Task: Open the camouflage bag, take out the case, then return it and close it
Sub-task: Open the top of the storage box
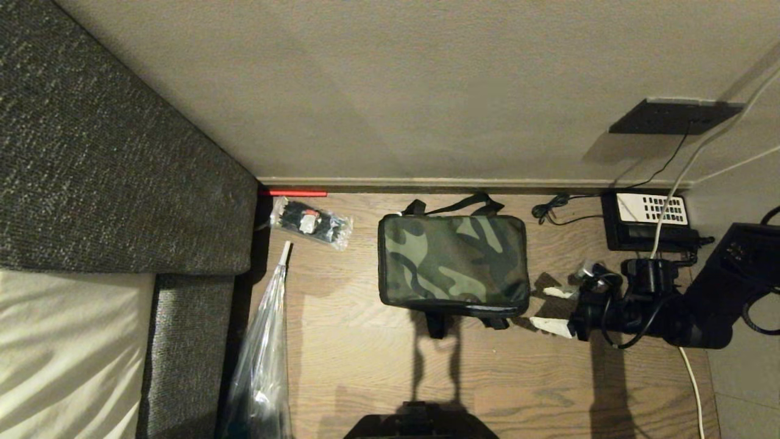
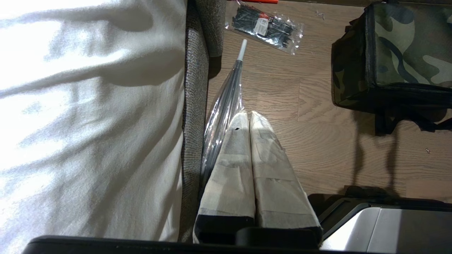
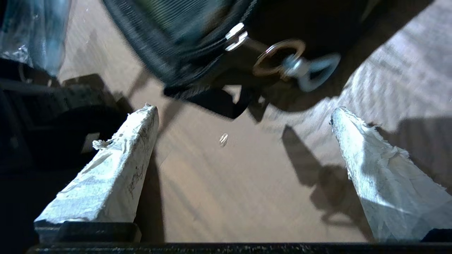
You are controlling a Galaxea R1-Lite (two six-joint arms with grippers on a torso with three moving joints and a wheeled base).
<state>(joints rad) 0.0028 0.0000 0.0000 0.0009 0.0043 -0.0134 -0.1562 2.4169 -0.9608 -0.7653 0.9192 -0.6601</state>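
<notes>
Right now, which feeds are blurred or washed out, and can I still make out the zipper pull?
Head view: sharp, dim, with long shadows falling from the camouflage bag across the floor. Left wrist view: the white bedding is blown out by glare. Right wrist view: motion-smeared, yet the zipper pull and its ring still read, beyond the open right gripper.

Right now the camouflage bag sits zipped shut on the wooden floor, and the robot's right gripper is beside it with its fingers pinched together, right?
Not quite. The camouflage bag is shut on the floor and the right gripper is beside it, but its fingers stand wide apart, not pinched together. The right wrist view shows the gap, with the zipper pull ahead.
</notes>
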